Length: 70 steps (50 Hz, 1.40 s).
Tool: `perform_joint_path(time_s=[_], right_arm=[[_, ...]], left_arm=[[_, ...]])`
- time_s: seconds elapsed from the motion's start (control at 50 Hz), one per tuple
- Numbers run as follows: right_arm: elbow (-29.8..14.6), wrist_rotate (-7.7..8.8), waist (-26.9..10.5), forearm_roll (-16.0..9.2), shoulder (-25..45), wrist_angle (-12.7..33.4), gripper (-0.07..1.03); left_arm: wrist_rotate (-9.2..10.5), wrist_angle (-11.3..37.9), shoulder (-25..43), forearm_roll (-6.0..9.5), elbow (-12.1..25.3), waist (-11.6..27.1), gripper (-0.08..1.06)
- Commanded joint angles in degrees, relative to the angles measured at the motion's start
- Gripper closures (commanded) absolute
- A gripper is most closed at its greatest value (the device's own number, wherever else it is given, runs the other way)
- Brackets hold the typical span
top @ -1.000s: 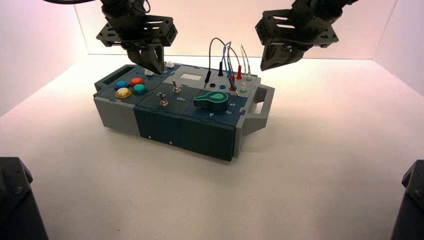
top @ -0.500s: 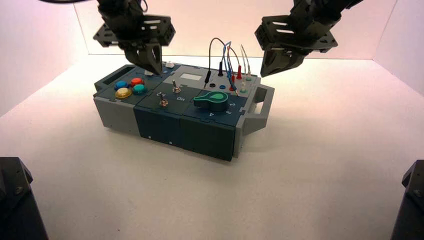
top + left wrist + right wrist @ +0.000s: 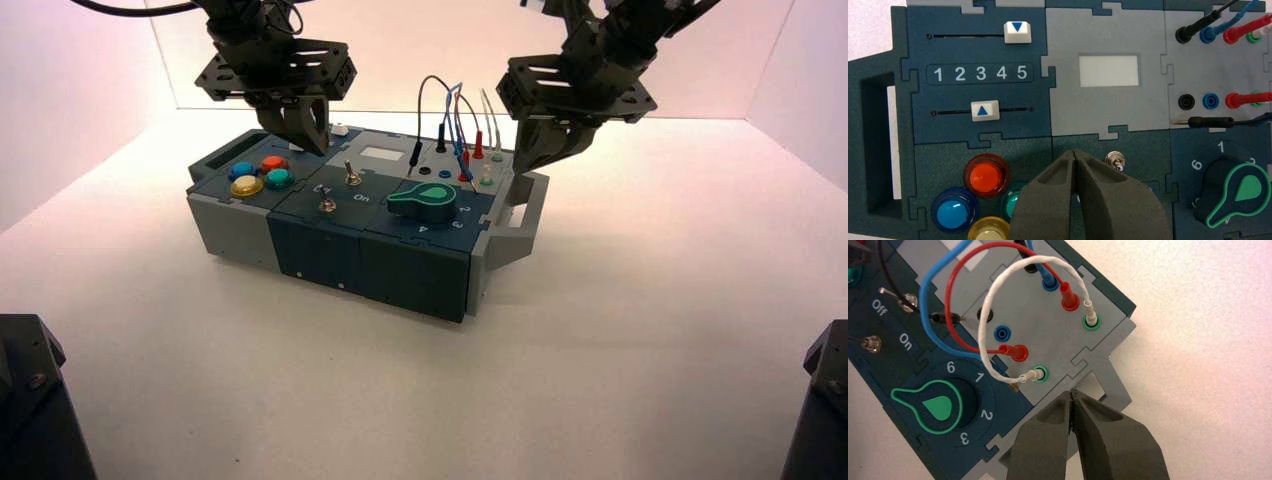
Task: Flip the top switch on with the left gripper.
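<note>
Top switch (image 3: 352, 175) is seen left of and beyond the green knob (image 3: 423, 203), lever tilted away from it, toward the "Off" lettering (image 3: 879, 307). Left gripper (image 3: 1074, 151) is held above the box (image 3: 315, 255), farther left of the knob than the switch, fingers pressed together. Right gripper (image 3: 1071, 391) is held up to the right of and beyond the knob, near the box's handle (image 3: 527, 215), fingers also closed together.

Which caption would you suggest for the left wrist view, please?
Closed left gripper beside the metal toggle switch.
</note>
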<state>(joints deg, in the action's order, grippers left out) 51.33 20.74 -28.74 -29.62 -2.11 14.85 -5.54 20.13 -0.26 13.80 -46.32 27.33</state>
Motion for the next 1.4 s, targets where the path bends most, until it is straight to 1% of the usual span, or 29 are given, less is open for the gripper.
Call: perform_joint_path(time_s=[0.02, 0.34, 0.7, 0.8, 0.82, 0.92, 1.06, 1.4], right_arm=[[-1.5, 0.18, -0.1, 0.2, -0.3, 0.1, 0.99], [-2.3, 0.18, 0.2, 0.9, 1.4, 1.6, 0.99], [-3.6, 0.09, 0.2, 1.1, 3.5, 3.3, 0.99], [-3.6, 0.18, 0.2, 1.1, 3.6, 3.4, 0.99], [-3.6, 0.18, 0.2, 1.1, 3.5, 3.5, 0.99], [-3.7, 0.09, 0.2, 1.1, 3.5, 3.5, 0.99], [-3.6, 0.09, 0.2, 1.2, 3.5, 3.4, 0.99], [-3.7, 0.18, 0.2, 1.2, 3.3, 3.5, 0.99]], left_arm=[[0.09, -0.4, -1.0, 0.09, 1.1, 0.2, 1.01], [0.18, -0.4, -1.1, 0.0, 0.9, 0.3, 1.0], [0.18, -0.4, -1.1, 0.09, 0.9, 0.4, 1.0], [0.18, -0.4, -1.1, 0.09, 0.9, 0.8, 1.0], [0.18, -0.4, -1.1, 0.35, 0.9, 1.0, 1.0], [0.18, -1.1, -1.0, 0.7, 1.1, 2.4, 1.0], [0.18, -1.1, 0.3, 0.7, 1.8, 3.7, 1.0], [0.18, -1.1, 2.3, 0.7, 2.3, 3.7, 1.0]])
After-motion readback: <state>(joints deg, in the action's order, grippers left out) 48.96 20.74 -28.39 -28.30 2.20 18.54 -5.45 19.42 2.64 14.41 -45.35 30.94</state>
